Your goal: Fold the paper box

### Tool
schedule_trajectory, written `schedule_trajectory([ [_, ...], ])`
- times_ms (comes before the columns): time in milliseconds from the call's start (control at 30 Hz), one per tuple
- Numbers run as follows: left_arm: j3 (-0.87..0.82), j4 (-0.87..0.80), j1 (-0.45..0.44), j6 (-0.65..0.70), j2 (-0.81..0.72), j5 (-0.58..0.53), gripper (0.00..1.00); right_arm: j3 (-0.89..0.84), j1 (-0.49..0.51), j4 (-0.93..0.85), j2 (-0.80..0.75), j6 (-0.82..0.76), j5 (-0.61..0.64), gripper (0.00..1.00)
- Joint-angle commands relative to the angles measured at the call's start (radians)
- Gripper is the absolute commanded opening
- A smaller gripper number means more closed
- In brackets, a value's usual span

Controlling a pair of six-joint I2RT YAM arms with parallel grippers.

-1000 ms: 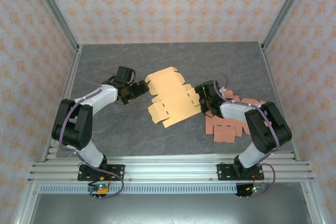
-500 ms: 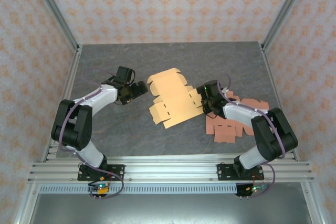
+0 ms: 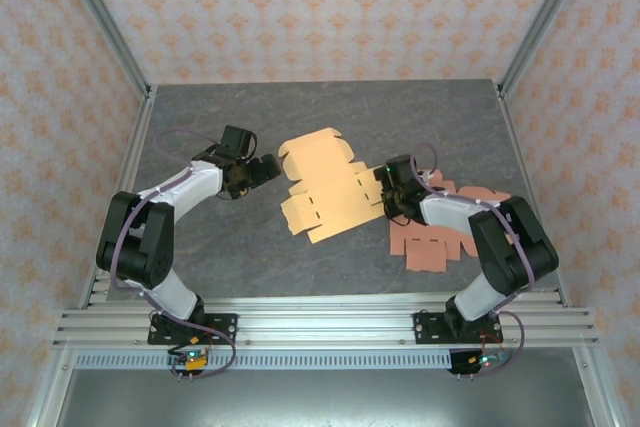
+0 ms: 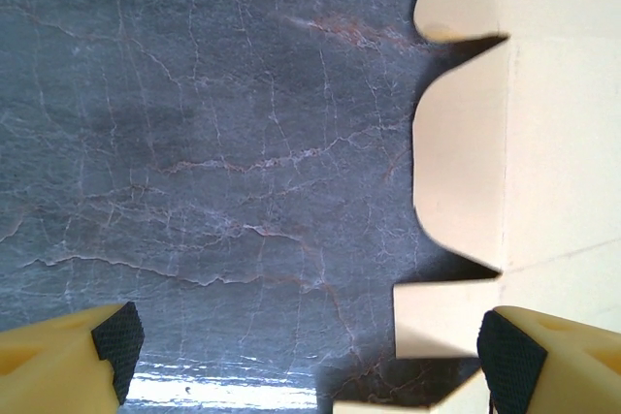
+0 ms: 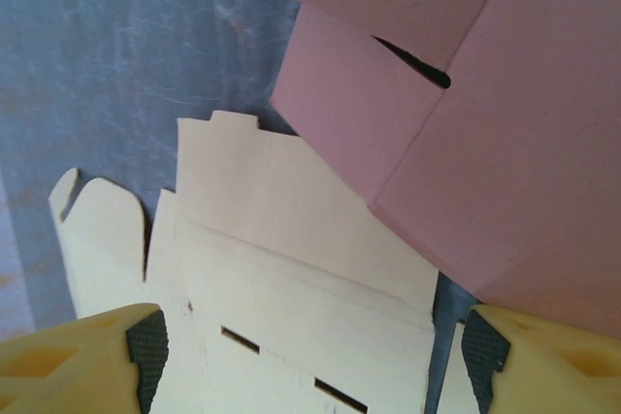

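Top external view, with wrist insets. The grey stone-patterned table [image 3: 330,107] carries all items.

The left arm [image 3: 150,227] reaches from 7 o'clock toward the centre, and the right arm [image 3: 500,237] reaches from 5 o'clock. The cream paper box blank [image 3: 325,187] lies flat and unfolded at the centre of the table, with slotted panels and rounded flaps. A pink box blank [image 3: 435,242] lies at 4 o'clock from it, and the pink edge meets the cream blank's 3 o'clock side.

The left gripper [image 3: 268,169] sits just beside the blank's 9 o'clock flaps. Its jaws are spread wide and hold nothing. The right gripper [image 3: 388,197] is over the blank's 3 o'clock edge, with its jaws also apart on either side of the cream panel. Contact with the sheet cannot be judged.

Half a second earlier the cream blank and the right gripper lay slightly further toward 3 o'clock, and the right elbow was lower. Both have now shifted back toward 9 o'clock, close to their places a second ago. The left arm is unchanged.
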Motion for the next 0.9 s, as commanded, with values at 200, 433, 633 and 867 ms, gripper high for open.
schedule_trajectory([
  [200, 0.016, -0.028, 0.001, 0.018, -0.043, -0.029, 0.93, 0.067, 0.000, 0.049, 0.085, -0.003, -0.062, 0.80],
  [433, -0.018, 0.014, 0.001, -0.007, -0.048, -0.014, 0.93, 0.126, -0.004, 0.032, 0.109, -0.047, -0.096, 0.82],
  [633, -0.030, 0.011, 0.001, -0.014, -0.078, -0.053, 0.93, 0.158, 0.006, 0.079, 0.148, 0.009, -0.231, 0.84],
  [867, -0.046, 0.003, 0.001, -0.025, -0.100, -0.097, 0.93, 0.188, 0.006, 0.098, 0.164, -0.020, -0.242, 0.82],
])
